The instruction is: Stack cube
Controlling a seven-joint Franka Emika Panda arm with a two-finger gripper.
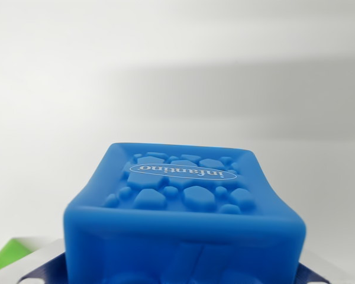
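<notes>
A blue Infantino cube (186, 219) fills the wrist view's lower half; a pebbled face shows. White backdrop behind; gripper state can't be told.

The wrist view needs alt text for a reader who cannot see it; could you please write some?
A blue rubbery cube fills the lower middle of the frame, very close to the camera, its top face embossed with pebble shapes and an upside-down "infantino" logo. Behind it is a plain white surface; a green object's corner shows at lower left.
</notes>
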